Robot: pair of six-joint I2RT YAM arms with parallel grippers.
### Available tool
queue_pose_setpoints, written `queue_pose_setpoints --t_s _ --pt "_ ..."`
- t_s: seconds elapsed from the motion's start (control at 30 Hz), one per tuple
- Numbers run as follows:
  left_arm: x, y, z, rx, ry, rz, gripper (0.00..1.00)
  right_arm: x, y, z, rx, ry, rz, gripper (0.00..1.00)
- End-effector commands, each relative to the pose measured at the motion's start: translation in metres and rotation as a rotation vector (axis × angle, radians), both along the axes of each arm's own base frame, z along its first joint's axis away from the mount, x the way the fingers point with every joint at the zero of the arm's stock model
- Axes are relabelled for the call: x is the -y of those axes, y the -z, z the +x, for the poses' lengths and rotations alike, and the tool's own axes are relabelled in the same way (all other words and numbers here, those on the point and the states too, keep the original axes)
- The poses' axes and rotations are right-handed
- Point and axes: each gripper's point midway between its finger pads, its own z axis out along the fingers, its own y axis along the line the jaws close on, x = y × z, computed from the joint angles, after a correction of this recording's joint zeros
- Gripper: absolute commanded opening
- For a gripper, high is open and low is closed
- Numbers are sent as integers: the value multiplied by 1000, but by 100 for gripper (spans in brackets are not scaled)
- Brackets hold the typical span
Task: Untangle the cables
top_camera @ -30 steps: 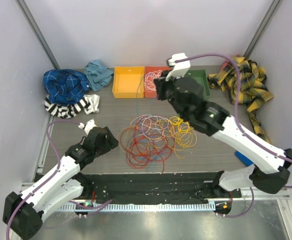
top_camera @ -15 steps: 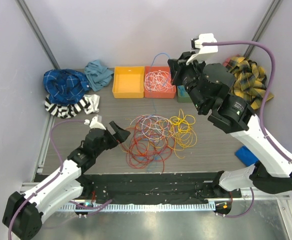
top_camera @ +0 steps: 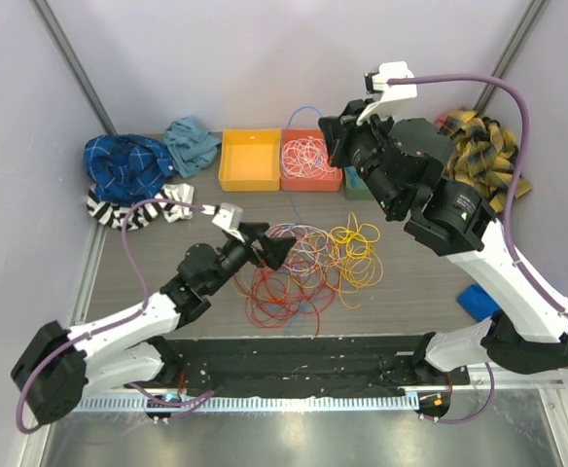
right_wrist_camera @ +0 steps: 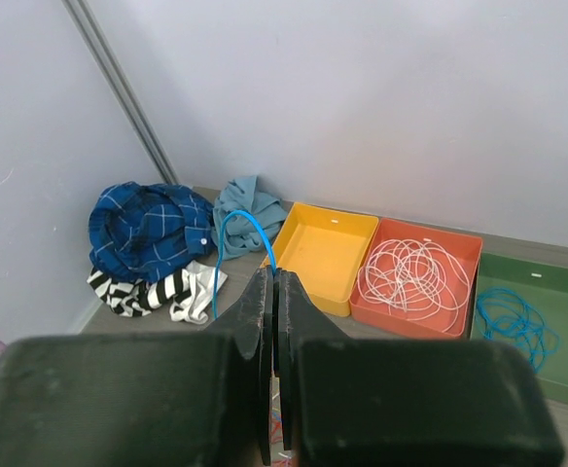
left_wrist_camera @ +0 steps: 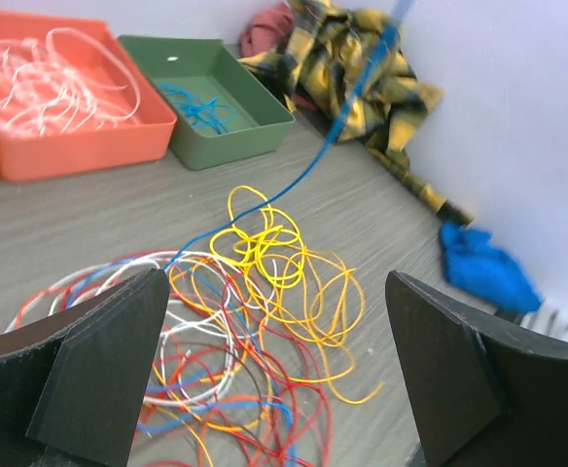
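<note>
The cables [top_camera: 303, 261] lie in a loose tangle of red, orange, yellow, white and blue loops mid-table. My left gripper [top_camera: 265, 248] hovers at the pile's left edge, jaws wide open and empty; in its wrist view [left_wrist_camera: 276, 282] the tangle [left_wrist_camera: 255, 321] lies between the fingers. My right gripper [top_camera: 329, 136] is raised above the trays and shut on a blue cable [right_wrist_camera: 228, 229]. That blue cable [left_wrist_camera: 333, 136] runs slack from the pile up towards it. The shut fingertips [right_wrist_camera: 273, 277] pinch it at its arch.
A yellow tray [top_camera: 249, 161], an orange tray [top_camera: 310, 173] with white cables and a green tray [right_wrist_camera: 532, 321] with a blue cable stand at the back. Cloths lie at back left [top_camera: 126, 165] and back right [top_camera: 483, 156]. A blue cloth [top_camera: 479, 304] lies at right.
My left arm has reached forward to the pile's left edge and its jaws have opened fully. My right arm has lifted up and back, drawing the blue cable with it.
</note>
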Motion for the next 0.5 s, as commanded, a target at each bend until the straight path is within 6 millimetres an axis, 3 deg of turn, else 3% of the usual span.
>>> queue_pose_setpoints --t_s 0.0,0.23,0.33,0.43,0.47 --pt "15 -31 10 256 13 58 100 1 -15 -6 16 -29 43 1" --pt "34 16 39 232 -8 184 99 2 -11 -8 11 -36 44 1" --pt "43 15 53 253 -26 193 99 3 -12 -10 13 -42 44 1" --pt "58 26 66 258 -19 198 98 8 -14 -13 19 -40 48 1" --pt "62 38 70 242 -20 214 98 10 -15 -14 22 -37 48 1"
